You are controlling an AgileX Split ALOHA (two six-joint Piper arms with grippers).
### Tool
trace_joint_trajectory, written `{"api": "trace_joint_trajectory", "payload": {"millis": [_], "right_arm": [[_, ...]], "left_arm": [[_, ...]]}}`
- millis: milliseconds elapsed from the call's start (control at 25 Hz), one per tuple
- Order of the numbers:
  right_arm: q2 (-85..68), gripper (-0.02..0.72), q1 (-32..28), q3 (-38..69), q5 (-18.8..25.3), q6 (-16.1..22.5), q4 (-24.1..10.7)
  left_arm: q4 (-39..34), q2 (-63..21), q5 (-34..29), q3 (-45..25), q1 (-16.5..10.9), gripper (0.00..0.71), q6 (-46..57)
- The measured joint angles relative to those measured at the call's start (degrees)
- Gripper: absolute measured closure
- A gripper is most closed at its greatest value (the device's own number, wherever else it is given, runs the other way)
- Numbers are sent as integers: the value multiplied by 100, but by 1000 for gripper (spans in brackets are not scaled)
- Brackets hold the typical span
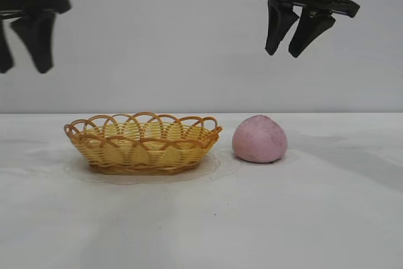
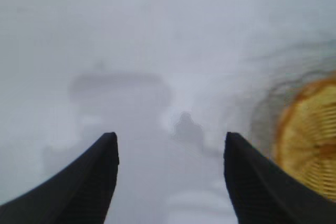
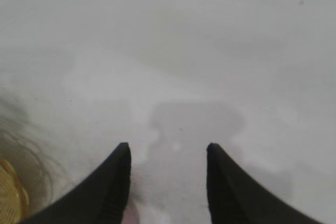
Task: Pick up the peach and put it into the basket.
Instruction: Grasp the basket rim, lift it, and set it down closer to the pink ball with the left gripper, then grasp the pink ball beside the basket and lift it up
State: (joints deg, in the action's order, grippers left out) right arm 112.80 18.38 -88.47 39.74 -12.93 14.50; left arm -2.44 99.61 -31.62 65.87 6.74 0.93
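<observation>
Currently the peach (image 1: pixel 260 138) sits on the white worktop (image 1: pixel 302 218), just beside the right end of the basket (image 1: pixel 142 143) and not touching it; the basket holds nothing. Both arms hang high above the worktop. The right claw (image 1: pixel 288 46) hovers well above the peach, a little to its right, fingers apart and empty. The left claw (image 1: pixel 24 61) hangs at the left edge of the exterior view, above and outside the basket's left end, fingers likewise apart with nothing between them. In the left wrist view the basket rim (image 2: pixel 310 140) lies off to one side of the parted fingers (image 2: pixel 86 182); in the right wrist view a sliver of basket (image 3: pixel 9 192) shows at the frame's corner, and bare worktop lies between the fingers (image 3: pixel 110 182).

The pick has not yet begun, and the right claw appears better placed for it. To grasp well, the claw should be centred over the peach's top before descending, so that the fingers straddle its widest part rather than its tapering crown, where they could slip off. The opening looks narrow against the fruit and probably needs widening first. The descent should stop short of the worktop, the squeeze be gentle, and the lift clear the looped rim before the carry left over the basket's middle.
</observation>
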Motion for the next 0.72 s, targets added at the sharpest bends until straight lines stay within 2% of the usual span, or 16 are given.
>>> {"api": "trace_joint_trajectory", "payload": {"millis": [120,240,440,720], "right_arm": [[0,374,0,0,0,0,2],[0,374,0,0,0,0,12],[0,374,0,0,25,0,60],[0,374,0,0,87,0,159]], "left_arm": [[-124,0,-172,0,-522,322,3],[-154,-91,-283,0,-784,322,-57],[-104,-726,-379,-108,-848,322,-83],[-11,-2914,-511,-681,-848,322,-83]]}}
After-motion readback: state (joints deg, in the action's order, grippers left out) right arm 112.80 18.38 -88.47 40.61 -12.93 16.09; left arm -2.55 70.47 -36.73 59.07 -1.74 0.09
